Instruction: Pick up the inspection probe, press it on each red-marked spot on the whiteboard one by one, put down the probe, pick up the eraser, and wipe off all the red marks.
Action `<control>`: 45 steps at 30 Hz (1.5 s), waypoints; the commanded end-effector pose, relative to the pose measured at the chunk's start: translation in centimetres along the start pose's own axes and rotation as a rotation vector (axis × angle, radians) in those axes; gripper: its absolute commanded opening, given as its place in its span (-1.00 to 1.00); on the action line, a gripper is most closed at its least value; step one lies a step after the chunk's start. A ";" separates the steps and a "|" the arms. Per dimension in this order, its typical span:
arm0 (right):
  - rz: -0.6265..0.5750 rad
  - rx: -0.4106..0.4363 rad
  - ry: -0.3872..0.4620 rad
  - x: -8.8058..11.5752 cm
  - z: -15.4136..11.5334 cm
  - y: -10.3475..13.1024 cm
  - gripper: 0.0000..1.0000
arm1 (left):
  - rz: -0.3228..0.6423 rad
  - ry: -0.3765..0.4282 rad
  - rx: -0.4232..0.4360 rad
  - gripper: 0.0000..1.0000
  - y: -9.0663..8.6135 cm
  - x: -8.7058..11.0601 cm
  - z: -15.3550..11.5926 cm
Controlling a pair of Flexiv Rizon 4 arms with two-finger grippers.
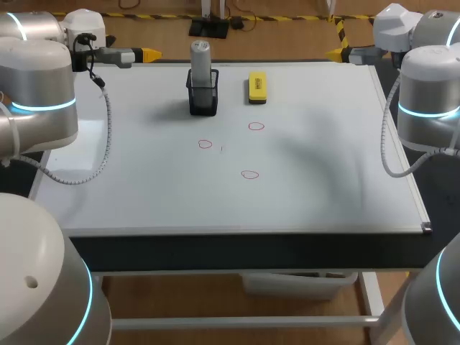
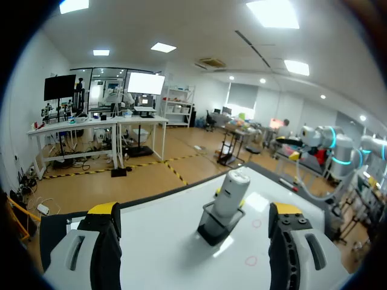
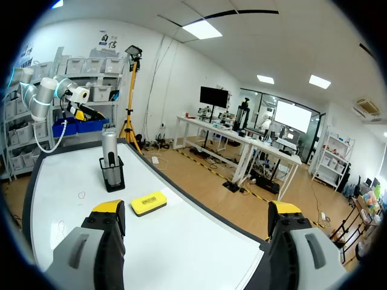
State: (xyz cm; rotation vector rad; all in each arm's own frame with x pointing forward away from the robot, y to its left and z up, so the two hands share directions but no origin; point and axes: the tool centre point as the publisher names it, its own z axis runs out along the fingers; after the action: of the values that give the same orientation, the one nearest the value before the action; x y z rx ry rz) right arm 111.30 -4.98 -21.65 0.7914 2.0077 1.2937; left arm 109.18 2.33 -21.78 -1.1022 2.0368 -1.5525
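The grey inspection probe [image 1: 200, 56] stands upright in a black mesh holder [image 1: 203, 93] at the back middle of the whiteboard [image 1: 144, 180]. A yellow eraser [image 1: 256, 87] lies just right of the holder. Three red rings are drawn mid-board: one [image 1: 205, 144], one [image 1: 256, 126] and one [image 1: 249, 174]. My left gripper [image 1: 147, 54] hangs open at the back left edge, empty; ahead of its fingers [image 2: 104, 241] stand the probe [image 2: 231, 192] and holder [image 2: 216, 225]. My right gripper [image 1: 336, 53] is open and empty at the back right edge, with the eraser [image 3: 149, 203] and the probe [image 3: 109, 152] ahead.
A grey cable loops from my left arm over the board's left part [image 1: 93, 169]. My right arm's cable [image 1: 392, 154] hangs past the right edge. The board's front edge [image 1: 244, 230] runs across the near side.
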 end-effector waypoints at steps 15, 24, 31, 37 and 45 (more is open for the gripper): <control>0.000 0.000 0.001 0.0 0.0 0.0 1.00 | 0.063 0.098 0.023 1.00 -0.2 0.0 1.7; 0.000 0.000 0.001 0.0 0.0 0.0 1.00 | 0.144 0.308 0.069 1.00 -0.2 0.2 4.1; 0.000 0.000 0.001 0.0 0.0 0.0 1.00 | 0.175 0.393 0.107 1.00 -0.3 0.4 5.8; 0.000 0.000 0.001 0.0 0.0 0.0 1.00 | 0.187 0.466 0.143 1.00 -0.1 0.2 7.0; 0.000 0.000 0.001 0.0 0.0 0.0 1.00 | 0.189 0.587 0.169 1.00 0.8 0.6 8.1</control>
State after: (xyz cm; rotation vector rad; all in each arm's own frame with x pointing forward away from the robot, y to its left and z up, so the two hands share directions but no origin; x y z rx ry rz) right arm 111.30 -4.98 -21.65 0.7914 2.0077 1.2936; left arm 113.07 -3.22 -24.38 -0.4913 2.1726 -1.9817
